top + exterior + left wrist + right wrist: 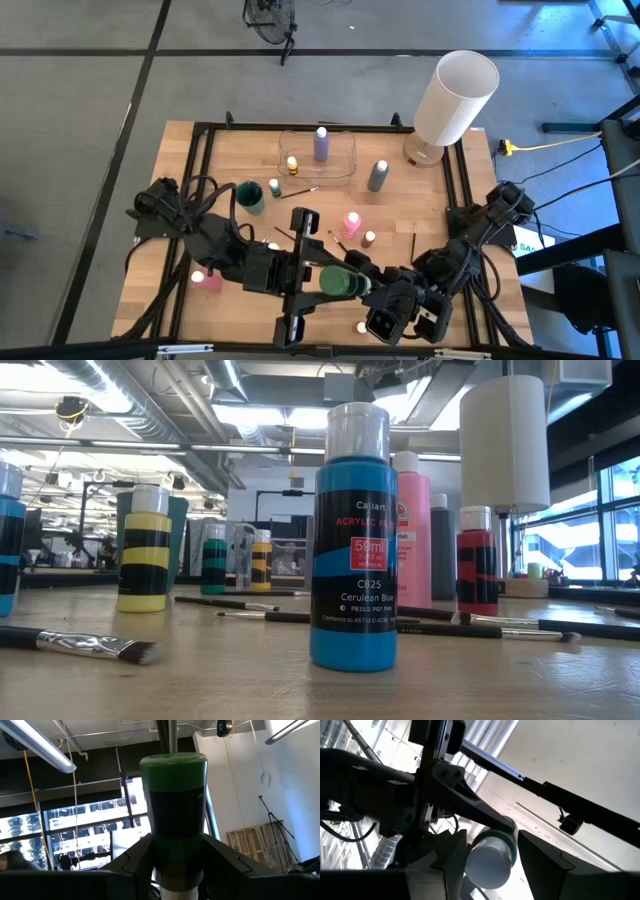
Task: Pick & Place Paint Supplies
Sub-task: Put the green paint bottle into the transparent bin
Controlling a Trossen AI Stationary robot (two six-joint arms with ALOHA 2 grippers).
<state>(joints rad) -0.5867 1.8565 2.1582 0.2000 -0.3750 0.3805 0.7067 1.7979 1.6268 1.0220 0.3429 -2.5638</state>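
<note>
Near the tabletop's front edge, the left gripper [322, 280] clamps a green paint bottle [340, 281] lying sideways above the wood. The right gripper [372, 288] straddles its white cap [489, 864], jaws partly spread, grip uncertain. To hand over well, close squarely on the cap before releasing. The bottle is a smooth, glossy plastic cylinder.

Light wood-grain tabletop [250, 680], glossy plastic blue paint bottle [353, 560], matt white lamp [504, 445], clear plastic tray [345, 160]
</note>
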